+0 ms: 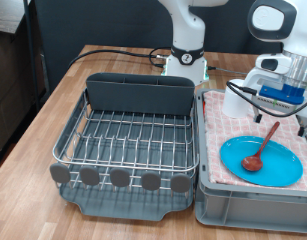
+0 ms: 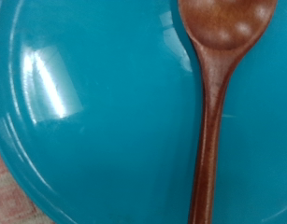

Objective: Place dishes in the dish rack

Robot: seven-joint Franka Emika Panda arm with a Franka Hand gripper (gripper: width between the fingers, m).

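While the wooden spoon (image 1: 260,148) lies on the light-blue plate (image 1: 283,165) in the cloth-lined bin (image 1: 255,208), right of the dish rack (image 1: 128,140), the gripper (image 1: 284,92) hovers above; it is fully open.

glossy plate (image 2: 106,112), smooth wooden spoon (image 2: 213,103)
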